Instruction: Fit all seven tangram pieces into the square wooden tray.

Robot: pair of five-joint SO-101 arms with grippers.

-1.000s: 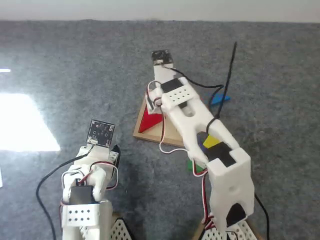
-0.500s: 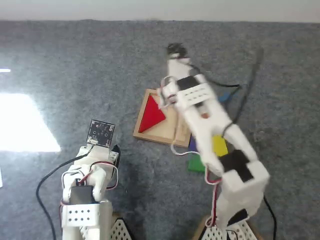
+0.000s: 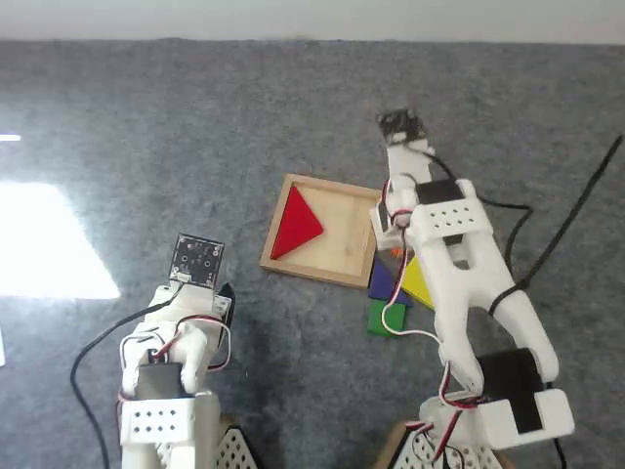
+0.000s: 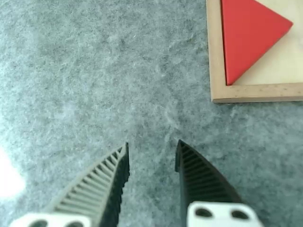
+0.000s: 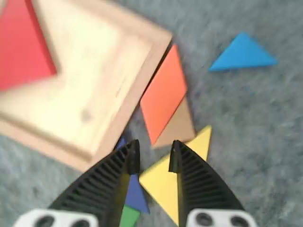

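Observation:
The square wooden tray lies mid-table with a red triangle in its left part. Just right of the tray lie a dark blue piece, a yellow triangle and a green square. My right gripper hovers open over the yellow triangle, close to an orange parallelogram and a tan triangle beside the tray's rim. A light blue triangle lies farther off. My left gripper is open over bare carpet, short of the tray's corner.
The grey carpet covers the whole table. A bright patch of light lies at the left. The right arm and its cables stretch over the ground right of the tray. The left arm stands at the front left.
The right arm has swung to the right, from above the tray to its right edge, uncovering the tray and the red triangle. The left arm has kept still.

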